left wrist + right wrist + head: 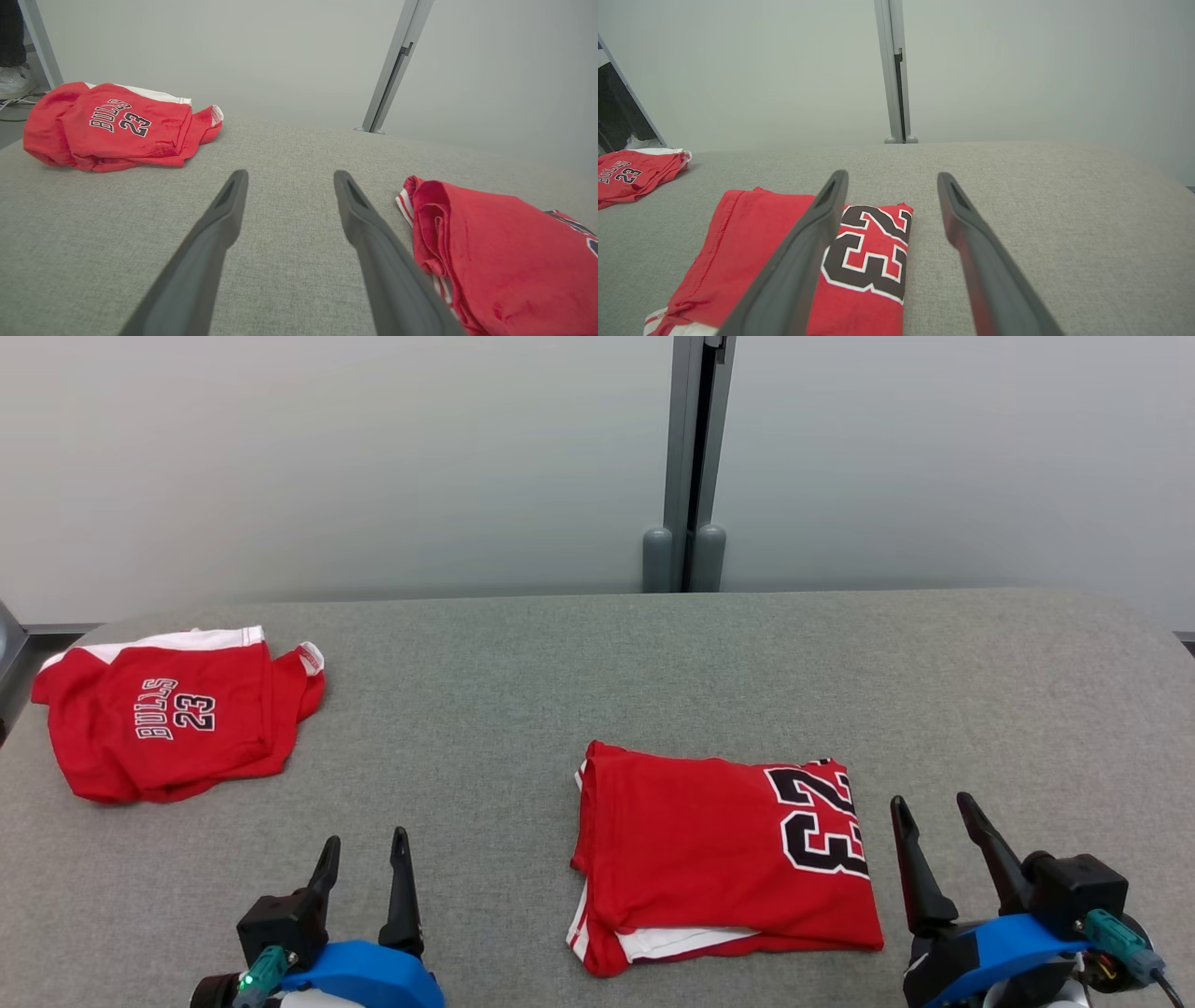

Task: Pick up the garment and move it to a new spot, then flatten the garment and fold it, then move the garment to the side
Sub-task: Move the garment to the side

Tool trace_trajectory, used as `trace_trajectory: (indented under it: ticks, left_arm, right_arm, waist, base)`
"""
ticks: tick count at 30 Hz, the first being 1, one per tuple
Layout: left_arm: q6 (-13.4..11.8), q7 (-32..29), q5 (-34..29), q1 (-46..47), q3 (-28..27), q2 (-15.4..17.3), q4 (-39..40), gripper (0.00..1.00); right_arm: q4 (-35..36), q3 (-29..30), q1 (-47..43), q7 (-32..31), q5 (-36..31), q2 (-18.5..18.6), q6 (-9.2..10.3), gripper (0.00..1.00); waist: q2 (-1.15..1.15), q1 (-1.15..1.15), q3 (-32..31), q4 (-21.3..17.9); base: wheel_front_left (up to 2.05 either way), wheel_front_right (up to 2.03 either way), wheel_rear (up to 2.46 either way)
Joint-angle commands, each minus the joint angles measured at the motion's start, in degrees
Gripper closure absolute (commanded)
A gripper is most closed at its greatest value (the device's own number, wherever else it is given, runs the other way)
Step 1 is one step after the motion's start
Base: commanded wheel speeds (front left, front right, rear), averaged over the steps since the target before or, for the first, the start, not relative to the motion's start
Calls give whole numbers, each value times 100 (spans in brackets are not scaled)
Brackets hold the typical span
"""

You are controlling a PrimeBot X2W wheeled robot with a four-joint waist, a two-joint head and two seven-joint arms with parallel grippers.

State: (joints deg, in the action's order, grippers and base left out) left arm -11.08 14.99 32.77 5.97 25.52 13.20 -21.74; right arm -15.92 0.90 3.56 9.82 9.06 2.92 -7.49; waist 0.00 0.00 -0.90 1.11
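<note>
1. Black-fingered left tool (366,836) and right tool (932,799) nearest; both spread wide, holding nothing.
2. Folded red jersey (719,854) lies between them on the grey counter (597,691), just beside the right tool.
3. Likely step: shift it aside. Pinch all layers at both near corners, lift level, so the fold keeps.
4. Far left: second red garment (168,719), loosely folded, marked BULLS 23, well apart.

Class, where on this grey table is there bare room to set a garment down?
Bare: the strip between the BULLS jersey and the folded jersey; the back right, beyond the right gripper. Crowded: far left, front centre.
</note>
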Motion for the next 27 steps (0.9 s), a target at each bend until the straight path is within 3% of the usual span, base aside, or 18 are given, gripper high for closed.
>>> trace_trajectory:
  ticks: [1, 15, 21, 27]
  left_arm:
    - [8, 27, -10, 56, -18, 2, 2, 0]
    - [14, 27, -23, 135, -10, -41, -32, 0]
    - [35, 27, -56, 239, -2, -72, 3, 0]
    - [34, 27, -62, 352, -74, -140, 57, 0]
  right_arm:
    - [-21, 15, 24, 21, -39, -2, -1, 0]
    - [-67, 216, 377, -283, -357, -1, -1, 0]
    - [-117, 257, 830, -1209, -611, 67, -1, 0]
    - [-319, 189, 1179, -2230, -238, 421, -1, 0]
  waist:
    - [0, 0, 3, -1]
    - [0, 0, 83, 40]
    - [0, 0, 253, 156]
    - [0, 0, 489, 354]
  base:
    - [0, 0, 0]
    - [0, 0, 0]
    - [0, 0, 0]
    - [0, 0, 0]
